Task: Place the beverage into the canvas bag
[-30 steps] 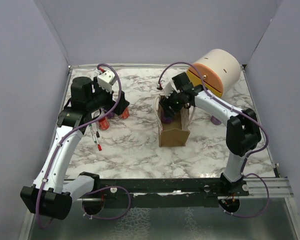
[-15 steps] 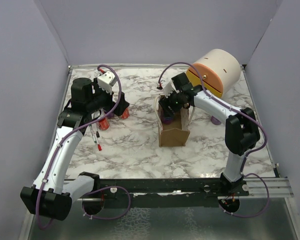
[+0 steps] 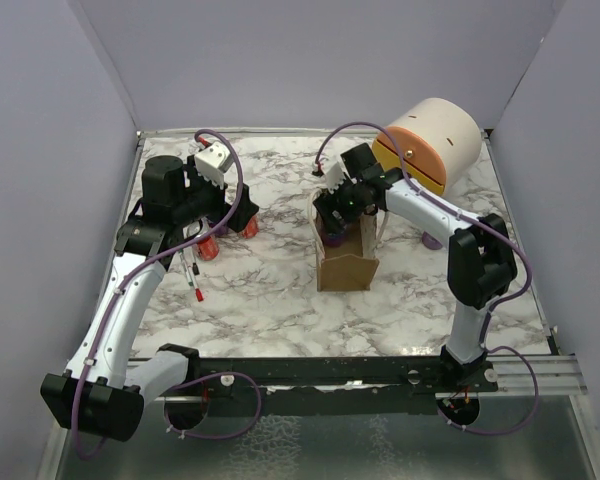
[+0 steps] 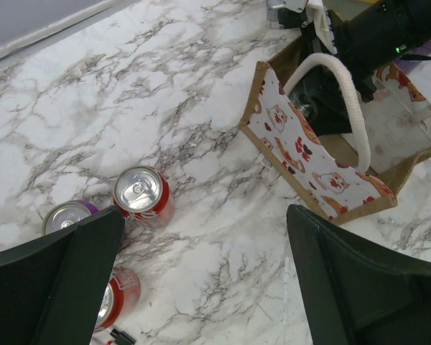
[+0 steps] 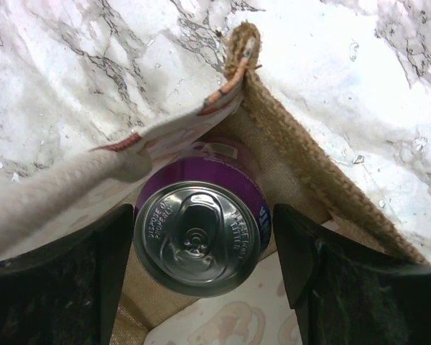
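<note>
The purple can (image 5: pixel 201 226) stands upright inside the canvas bag (image 5: pixel 309 172), tucked into its far-left corner. The bag sits mid-bench, somewhat toward the far edge. The right gripper (image 5: pixel 202 215) is opening around the can, a finger on each side. Over the last second this wrist has drifted slightly toward the far edge, while the purple patch seen from above has stayed in the same corner. That suggests the can is already at depth and the release is under way. The left gripper (image 4: pixel 205 212) has not moved. It hangs spread wide and empty above a red can (image 4: pixel 144 198) near the far-left part of the marble bench (image 3: pixel 270 290). Whether the can's base rests on the bag floor is hidden, and the right wrist covers the bag's mouth from above.
</note>
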Robot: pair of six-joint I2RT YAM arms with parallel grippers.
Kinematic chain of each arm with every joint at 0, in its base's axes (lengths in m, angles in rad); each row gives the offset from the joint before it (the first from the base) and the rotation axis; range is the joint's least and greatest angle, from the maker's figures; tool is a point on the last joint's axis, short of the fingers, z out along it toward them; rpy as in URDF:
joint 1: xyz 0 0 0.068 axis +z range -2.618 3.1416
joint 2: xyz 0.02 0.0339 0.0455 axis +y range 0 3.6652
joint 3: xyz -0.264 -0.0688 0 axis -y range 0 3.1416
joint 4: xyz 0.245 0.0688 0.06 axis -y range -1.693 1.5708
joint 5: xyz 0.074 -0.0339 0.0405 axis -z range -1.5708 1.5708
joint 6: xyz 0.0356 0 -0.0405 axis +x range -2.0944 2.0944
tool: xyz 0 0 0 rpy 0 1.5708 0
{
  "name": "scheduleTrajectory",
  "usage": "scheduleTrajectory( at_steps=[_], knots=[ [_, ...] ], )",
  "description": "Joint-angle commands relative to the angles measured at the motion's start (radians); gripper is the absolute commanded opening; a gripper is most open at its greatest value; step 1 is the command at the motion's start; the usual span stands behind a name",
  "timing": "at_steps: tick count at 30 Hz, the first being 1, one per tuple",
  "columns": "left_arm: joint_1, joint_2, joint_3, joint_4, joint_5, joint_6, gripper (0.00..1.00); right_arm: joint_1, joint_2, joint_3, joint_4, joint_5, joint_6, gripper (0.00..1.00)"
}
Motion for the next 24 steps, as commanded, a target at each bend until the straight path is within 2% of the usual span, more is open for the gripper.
scheduleTrajectory(
  at_steps=[1, 7, 24],
  knots=[
    [0.006, -0.029, 0.002, 0.020, -0.009, 0.007, 1.00, 0.000, -0.007, 0.037, -0.002, -0.023, 0.016, 0.80],
    [0.007, -0.027, 0.003, 0.020, -0.011, 0.007, 1.00, -0.001, -0.043, 0.052, -0.018, -0.010, 0.011, 0.87],
    [0.006, -0.023, 0.014, 0.016, -0.018, 0.020, 0.99, -0.001, -0.300, 0.089, -0.005, 0.094, -0.022, 0.88]
  ],
)
